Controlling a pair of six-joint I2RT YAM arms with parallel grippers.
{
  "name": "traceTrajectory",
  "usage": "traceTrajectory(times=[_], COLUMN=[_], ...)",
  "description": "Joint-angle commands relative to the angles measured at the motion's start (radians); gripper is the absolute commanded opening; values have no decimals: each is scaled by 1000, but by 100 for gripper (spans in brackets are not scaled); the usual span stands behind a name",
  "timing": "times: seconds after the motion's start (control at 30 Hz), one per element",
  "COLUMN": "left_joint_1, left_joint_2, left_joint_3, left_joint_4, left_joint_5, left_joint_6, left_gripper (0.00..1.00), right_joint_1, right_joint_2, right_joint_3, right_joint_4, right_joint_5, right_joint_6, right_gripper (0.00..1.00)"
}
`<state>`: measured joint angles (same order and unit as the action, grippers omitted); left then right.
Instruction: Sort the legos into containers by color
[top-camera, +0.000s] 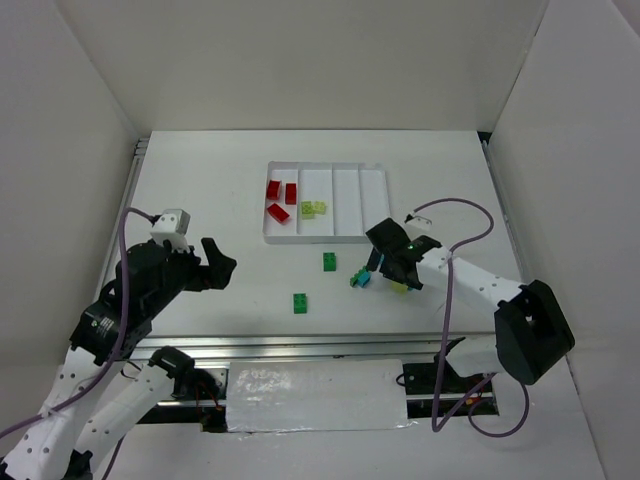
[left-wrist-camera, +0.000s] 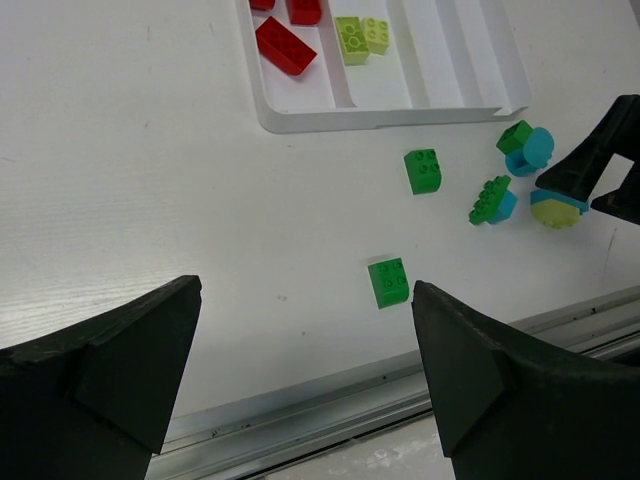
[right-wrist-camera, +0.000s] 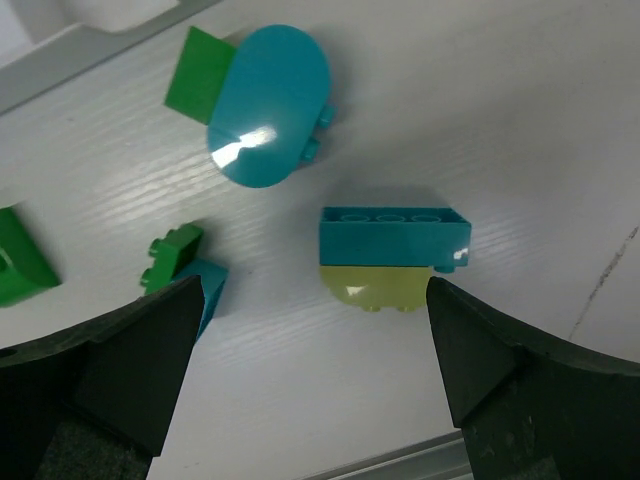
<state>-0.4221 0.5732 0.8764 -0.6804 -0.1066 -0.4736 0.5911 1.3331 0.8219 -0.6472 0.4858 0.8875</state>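
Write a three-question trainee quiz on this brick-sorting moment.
1. True or false: seen from above, the red bricks lie in the leftmost compartment of the tray.
2. How many yellow-green bricks lie in the tray? A one, B two, C four.
3. Fill in: the right gripper stands open around a cyan brick joined to a ____ piece.
Key: 1 true; 2 B; 3 yellow-green.

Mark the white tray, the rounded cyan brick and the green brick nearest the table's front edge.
white tray (top-camera: 374, 205), top external view, bare floor of rightmost compartment.
rounded cyan brick (right-wrist-camera: 268, 105), right wrist view, smooth domed face.
green brick (left-wrist-camera: 389, 282), left wrist view, studded top.
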Motion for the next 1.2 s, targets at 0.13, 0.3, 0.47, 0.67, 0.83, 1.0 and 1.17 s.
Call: traceTrajectory(times=[0.13,0.3,0.47,0.67,0.83,1.0,1.17], left_joint_1=[-60,-93,-99,-103,-107,-113,-115], left_joint_2=[-32,-41,-55,-59,-67,-70,-69], left_joint_3=[-5,-2,-4,-4,-4,-5,-4], left_joint_4=[27,21,22,22,22,21,22], left_joint_5=[-38,-57,-62,-64,-67,-71,-70], left_joint_6=[-7,-16,-19,-19,-22,-22,-22], left_gripper=[100,100,100,99,100,100,100], right_joint_1=[-39,-108,-140,-149,-175,-215,-215], right_joint_2=[18,6,-6,31,110,101,104], right_joint_3=[-43,-61,-73,-60,-30,-46,-47], right_joint_4=[18,34,40,46,37,64,77], right_joint_5=[10,-49,-79,-113,-162,-208,-230], right_joint_6=[48,25,7,-32,-58,-85,-107], right_gripper=[100,100,100,100,99,92,72])
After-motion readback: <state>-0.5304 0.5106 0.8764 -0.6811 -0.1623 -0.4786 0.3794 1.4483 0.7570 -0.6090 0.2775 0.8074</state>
